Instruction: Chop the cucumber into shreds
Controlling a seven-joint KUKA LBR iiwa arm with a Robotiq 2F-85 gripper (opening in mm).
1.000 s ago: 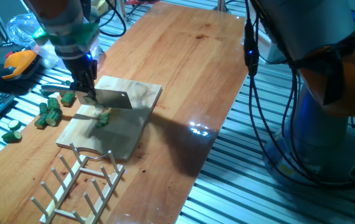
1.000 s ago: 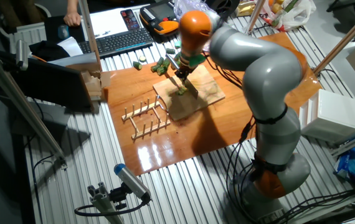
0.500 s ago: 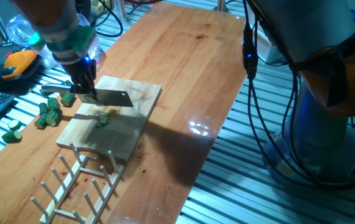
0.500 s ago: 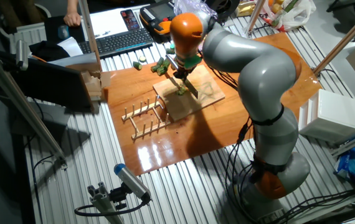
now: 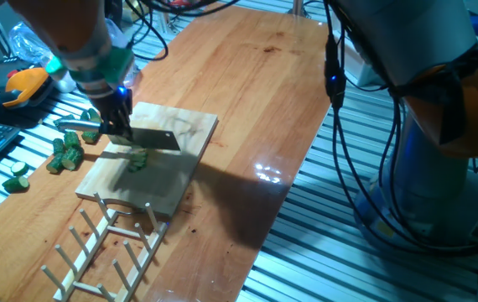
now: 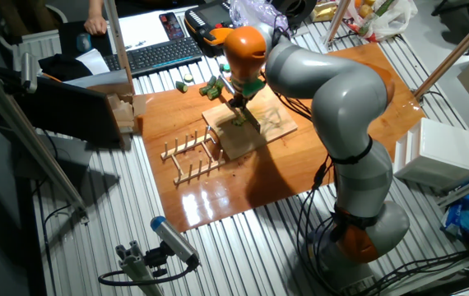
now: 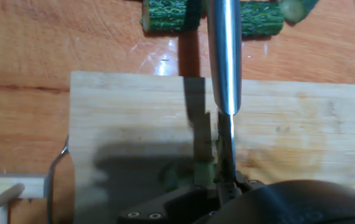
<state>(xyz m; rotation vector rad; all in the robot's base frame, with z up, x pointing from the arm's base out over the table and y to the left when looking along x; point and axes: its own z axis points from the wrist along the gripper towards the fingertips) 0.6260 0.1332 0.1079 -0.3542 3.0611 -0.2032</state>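
Your tool stands clenched on the handle of a cleaver over the wooden cutting board, which lies on the long wooden worktop toward its near-left end as one fixed view frames it. The blade runs out flat and dark from the fingers across the middle of the board, its edge down just above the wood.

Under the blade, near the board's centre, you see the shreds, a small pale-green cluster with darker edges; from the other fixed view the same bits sit right at the blade's line, though whether steel touches them cannot be told. The hand view looks straight down the steel handle: a few green scraps lie on the board close beside the blade, partly in the tool's shadow. A whole round slice of cucumber cannot be made out among them.

Off the board, by the worktop's left edge, a heap of knobbly dark-green chunks rests on the wood (three of them show at the top of the hand view, just beyond the board's far edge). A wooden dish rack stands at the worktop's near-left corner, just short of the board's near end.
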